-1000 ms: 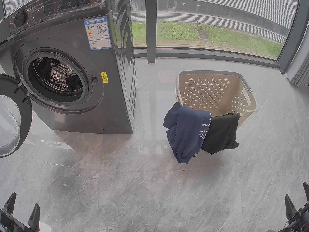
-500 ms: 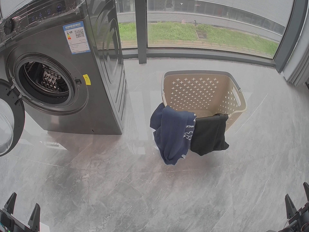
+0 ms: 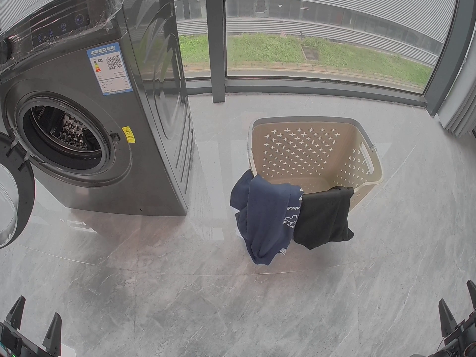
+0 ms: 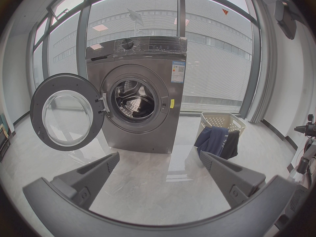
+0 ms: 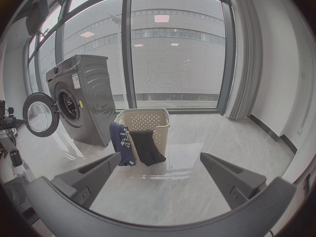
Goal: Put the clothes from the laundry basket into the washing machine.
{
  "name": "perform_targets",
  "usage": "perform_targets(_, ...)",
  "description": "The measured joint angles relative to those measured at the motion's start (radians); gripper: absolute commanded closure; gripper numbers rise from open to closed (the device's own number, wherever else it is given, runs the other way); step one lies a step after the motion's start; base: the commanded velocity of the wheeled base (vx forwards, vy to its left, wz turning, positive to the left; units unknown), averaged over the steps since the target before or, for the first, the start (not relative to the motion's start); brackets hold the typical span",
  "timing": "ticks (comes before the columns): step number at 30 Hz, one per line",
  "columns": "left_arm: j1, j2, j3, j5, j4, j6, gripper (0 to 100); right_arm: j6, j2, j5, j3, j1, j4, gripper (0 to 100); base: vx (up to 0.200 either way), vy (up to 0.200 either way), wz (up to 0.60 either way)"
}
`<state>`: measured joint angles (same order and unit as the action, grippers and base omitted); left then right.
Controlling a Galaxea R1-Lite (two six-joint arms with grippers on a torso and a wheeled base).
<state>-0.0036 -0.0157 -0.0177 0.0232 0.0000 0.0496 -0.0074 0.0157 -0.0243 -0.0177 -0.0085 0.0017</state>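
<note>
Now | navy garment [image 3: 267, 219], black garment [image 3: 323, 216] drape beige laundry basket [image 3: 307, 120] rim | left claw [image 4: 158, 154], right claw [image 5: 159, 155] spread

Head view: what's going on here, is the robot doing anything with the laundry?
Nothing is held yet. The left gripper and right gripper are both open and empty, apart from everything. A blue garment and a black garment hang over the near rim of the basket. The washer stands beside it with its door swung open.
</note>
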Motion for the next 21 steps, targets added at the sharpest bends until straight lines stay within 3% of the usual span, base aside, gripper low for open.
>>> perform_targets(5, 0.000, 0.000, 0.000, 0.000, 0.000, 0.000, 0, 0.000, 0.000, 0.001, 0.000, 0.000, 0.000, 0, 0.000, -0.200, 0.00)
perform_targets(21, 0.001, 0.000, 0.000, 0.000, 0.000, 0.003, 0, 0.026, 0.000, -0.002, 0.000, -0.002, -0.033, 0, 0.000, 0.000, 0.00)
